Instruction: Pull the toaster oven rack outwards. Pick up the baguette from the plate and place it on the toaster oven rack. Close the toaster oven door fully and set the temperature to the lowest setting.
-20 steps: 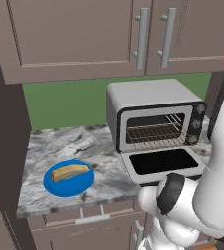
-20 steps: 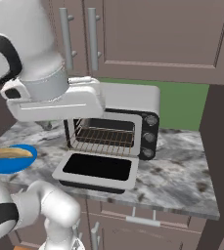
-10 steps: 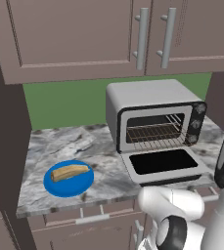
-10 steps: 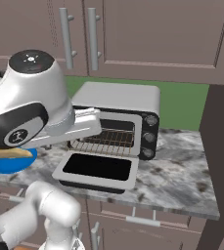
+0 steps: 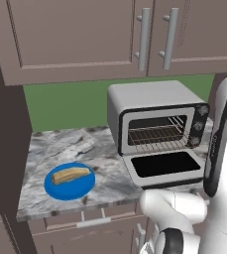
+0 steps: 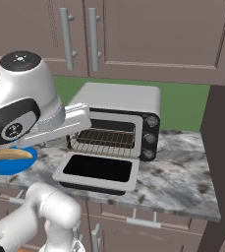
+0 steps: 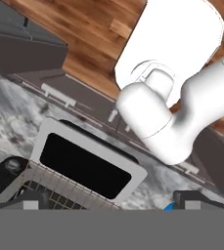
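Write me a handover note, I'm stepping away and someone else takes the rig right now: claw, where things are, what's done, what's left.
Claw: open, empty, above the open oven front.
Toaster oven on the counter, toaster oven door folded down flat.
Toaster oven rack looks to be still inside the cavity.
Baguette lies on the plate, left of the oven.
Done: nothing of the listed steps.
Left: pull rack out, move baguette onto it, close door, turn temperature to lowest.

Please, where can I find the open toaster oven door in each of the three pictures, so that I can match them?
Left base view: the toaster oven door lies flat, right of centre, below the oven opening.
Right base view: the door lies flat, left of centre, below the opening.
Hand view: the door is lower left.
Shared landmark: the wire rack beside the door's hinge edge.
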Motion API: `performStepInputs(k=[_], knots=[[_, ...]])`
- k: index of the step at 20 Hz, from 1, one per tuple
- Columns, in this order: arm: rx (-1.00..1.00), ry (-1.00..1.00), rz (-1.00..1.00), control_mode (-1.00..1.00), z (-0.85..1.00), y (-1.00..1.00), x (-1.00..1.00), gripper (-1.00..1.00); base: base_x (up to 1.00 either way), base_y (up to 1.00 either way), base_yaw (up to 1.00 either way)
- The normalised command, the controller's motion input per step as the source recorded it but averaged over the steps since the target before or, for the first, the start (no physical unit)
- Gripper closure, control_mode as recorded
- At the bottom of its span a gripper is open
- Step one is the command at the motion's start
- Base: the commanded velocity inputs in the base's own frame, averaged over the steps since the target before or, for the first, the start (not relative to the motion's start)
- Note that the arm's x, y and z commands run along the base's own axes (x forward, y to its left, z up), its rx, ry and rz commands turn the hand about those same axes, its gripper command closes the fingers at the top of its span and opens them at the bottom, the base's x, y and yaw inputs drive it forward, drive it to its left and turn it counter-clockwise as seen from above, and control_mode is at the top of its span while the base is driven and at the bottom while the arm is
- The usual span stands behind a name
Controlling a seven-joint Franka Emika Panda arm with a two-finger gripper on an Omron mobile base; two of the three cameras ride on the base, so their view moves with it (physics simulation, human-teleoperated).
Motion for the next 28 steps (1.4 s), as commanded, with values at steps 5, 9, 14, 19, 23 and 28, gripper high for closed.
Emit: performStepInputs(k=[5,9,14,19,23,28], knots=[[0.15,0.05,-0.44,-1.00,0.00,0.25,0.30,-1.00,0.00,0.00,0.00],[0.46,0.00,-0.63,-1.00,0.00,0.05,0.01,-1.00,0.00,0.00,0.00],[0.44,0.00,-0.55,-1.00,0.01,0.17,0.06,-1.00,0.00,0.00,0.00],[-0.06,0.01,0.21,-1.00,0.00,0.04,0.13,-1.00,0.00,0.00,0.00],[-0.35,0.09,0.61,-1.00,0.00,0.00,0.00,-1.00,0.00,0.00,0.00],[-0.33,0.09,0.71,-1.00,-0.09,0.04,-0.12,-1.00,0.00,0.00,0.00]])
